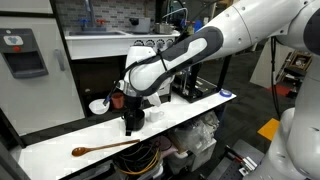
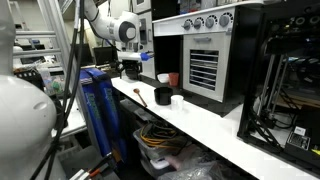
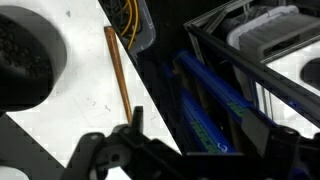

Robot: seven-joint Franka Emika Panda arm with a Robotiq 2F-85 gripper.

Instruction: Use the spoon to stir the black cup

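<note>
The black cup (image 3: pixel 20 60) is cut off at the left edge, and the claw (image 1: pixel 132 126) stands spread wide, holding nothing, near the spoon (image 3: pixel 120 75).

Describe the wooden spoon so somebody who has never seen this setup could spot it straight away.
Find the long white counter that the robot arm reaches over. On it, close to the robot's gripper, the spoon lies flat. It is the only long, slender, light-brown wooden thing there, unlike the squat black cup.
</note>
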